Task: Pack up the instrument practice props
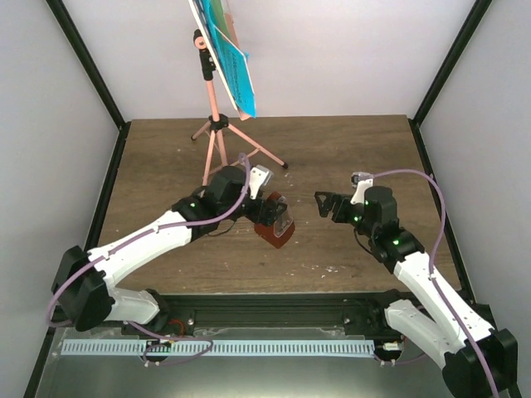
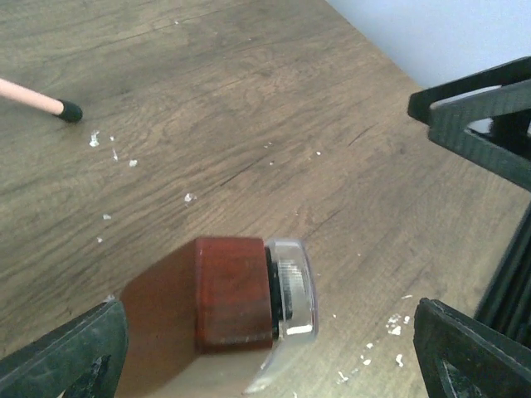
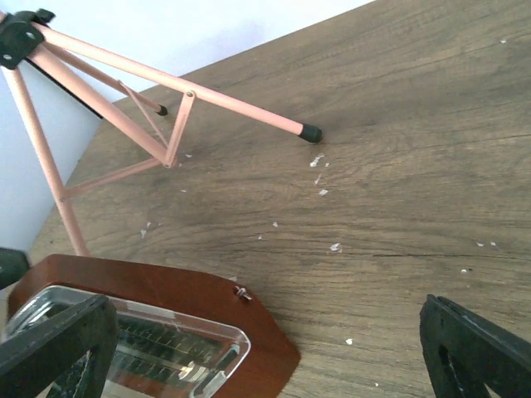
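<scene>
The reddish-brown metronome [image 1: 272, 234] with its clear cover stands upright near the table's middle. My left gripper [image 1: 274, 209] hovers over it, open. In the left wrist view its fingers [image 2: 70, 356] stand wide apart on either side of the metronome top [image 2: 232, 290], which sits nearer the left finger. My right gripper [image 1: 325, 203] is open and empty just right of the metronome, which shows at the lower left of the right wrist view [image 3: 166, 290]. The pink tripod stand [image 1: 214, 124] stands at the back left. Blue sheet pages [image 1: 234, 70] rest on its desk.
A tripod leg tip [image 2: 70, 111] lies on the wood left of my left gripper, and the legs [image 3: 166, 124] spread behind the metronome. Small white flecks [image 3: 319, 162] dot the table [image 1: 348, 149]. Black frame posts and white walls bound the table.
</scene>
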